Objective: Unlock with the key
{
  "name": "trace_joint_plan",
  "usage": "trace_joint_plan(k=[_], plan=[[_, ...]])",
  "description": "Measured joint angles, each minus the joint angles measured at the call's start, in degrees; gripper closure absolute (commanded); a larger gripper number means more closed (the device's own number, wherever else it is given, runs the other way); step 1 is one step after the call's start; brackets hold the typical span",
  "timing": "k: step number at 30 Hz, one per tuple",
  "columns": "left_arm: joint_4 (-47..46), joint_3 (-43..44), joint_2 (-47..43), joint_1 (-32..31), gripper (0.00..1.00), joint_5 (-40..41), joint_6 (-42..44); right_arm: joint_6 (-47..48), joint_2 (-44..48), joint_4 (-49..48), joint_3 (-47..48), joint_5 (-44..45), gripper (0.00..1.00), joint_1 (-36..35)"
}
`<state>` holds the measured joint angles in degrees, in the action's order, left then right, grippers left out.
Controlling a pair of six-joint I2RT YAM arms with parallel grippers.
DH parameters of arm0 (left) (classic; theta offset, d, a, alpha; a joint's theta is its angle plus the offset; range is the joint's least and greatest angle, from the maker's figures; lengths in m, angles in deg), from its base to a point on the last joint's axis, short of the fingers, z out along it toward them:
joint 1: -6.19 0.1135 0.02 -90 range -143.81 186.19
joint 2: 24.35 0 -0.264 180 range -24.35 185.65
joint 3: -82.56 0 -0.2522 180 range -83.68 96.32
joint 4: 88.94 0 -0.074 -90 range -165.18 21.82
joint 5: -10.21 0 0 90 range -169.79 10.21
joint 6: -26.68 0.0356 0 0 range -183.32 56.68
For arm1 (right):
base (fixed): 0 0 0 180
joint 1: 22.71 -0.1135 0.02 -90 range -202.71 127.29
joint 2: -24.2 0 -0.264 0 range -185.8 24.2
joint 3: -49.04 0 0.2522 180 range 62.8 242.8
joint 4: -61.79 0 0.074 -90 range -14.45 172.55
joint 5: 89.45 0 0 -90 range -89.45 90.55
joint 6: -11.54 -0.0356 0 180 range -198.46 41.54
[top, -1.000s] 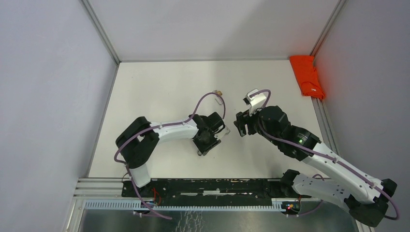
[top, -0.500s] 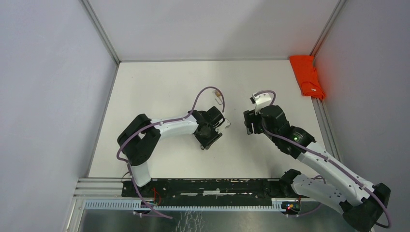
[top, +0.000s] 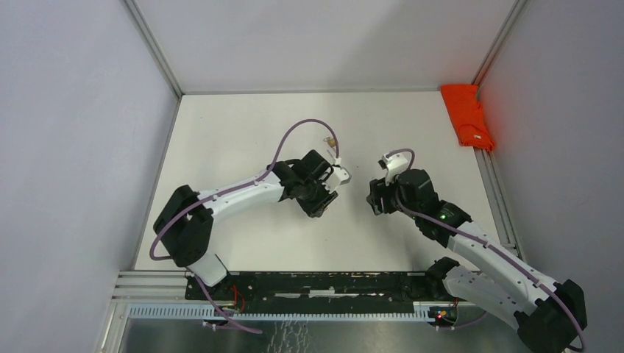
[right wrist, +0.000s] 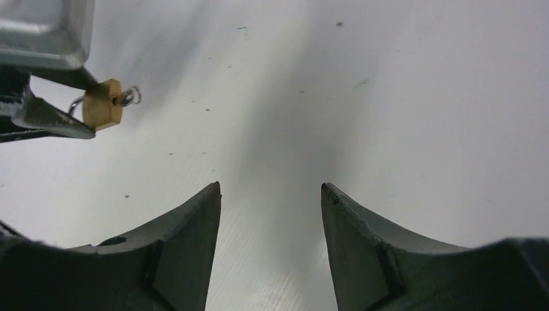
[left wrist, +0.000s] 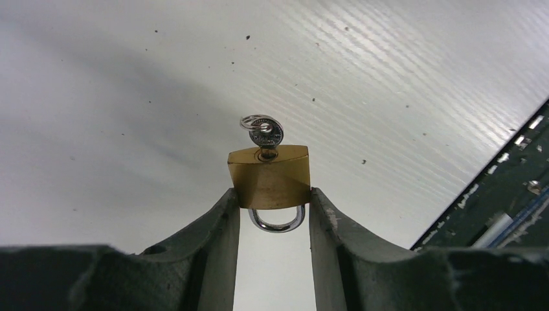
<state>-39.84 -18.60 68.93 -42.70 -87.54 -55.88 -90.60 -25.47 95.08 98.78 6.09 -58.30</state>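
White tabletop [left wrist: 129, 78]; key [left wrist: 264, 134] in padlock [left wrist: 270, 178], wrist views only.

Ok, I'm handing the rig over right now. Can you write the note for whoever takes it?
The left gripper is shut on the brass padlock, clamping the sides of its body, with the shackle pointing toward the wrist.
The right gripper is open and empty, off to one side of the padlock, touching nothing.
The key sits in the keyhole, with its ring at the free end.
Done: padlock gripped, key inserted.
Left: the right gripper should take the key head and turn it. The shackle looks seated, so it is probably not yet unlocked.
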Motion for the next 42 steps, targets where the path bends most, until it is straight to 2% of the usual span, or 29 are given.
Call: trace_joint_plan(k=[11, 17, 23, 30, 36, 42], plan=[[4.4, 4.5, -1.9, 1.3, 0.90, -13.0, 4.7, 4.5, 5.4, -11.5, -5.5, -17.3, 0.66, 0.5], [7.3, 6.8, -4.0, 1.4, 0.89, -22.7, 7.1, 6.1, 5.2, -18.1, -6.2, -27.0, 0.66, 0.5], [10.1, 6.8, -8.2, 1.4, 0.89, -33.7, 9.4, 6.9, 5.0, -22.3, -7.3, -32.7, 0.76, 0.5], [13.0, 7.8, -9.5, 1.6, 0.88, -46.7, 11.8, 8.9, 10.3, -25.5, -8.3, -36.4, 0.70, 0.5], [15.0, 8.7, -10.0, 4.4, 0.88, -55.7, 14.3, 10.4, 17.3, -28.1, -8.5, -40.8, 0.71, 0.5], [17.2, 11.5, -10.0, 6.3, 0.88, -61.0, 16.2, 10.8, 16.8, -29.1, -8.2, -49.3, 0.62, 0.0]])
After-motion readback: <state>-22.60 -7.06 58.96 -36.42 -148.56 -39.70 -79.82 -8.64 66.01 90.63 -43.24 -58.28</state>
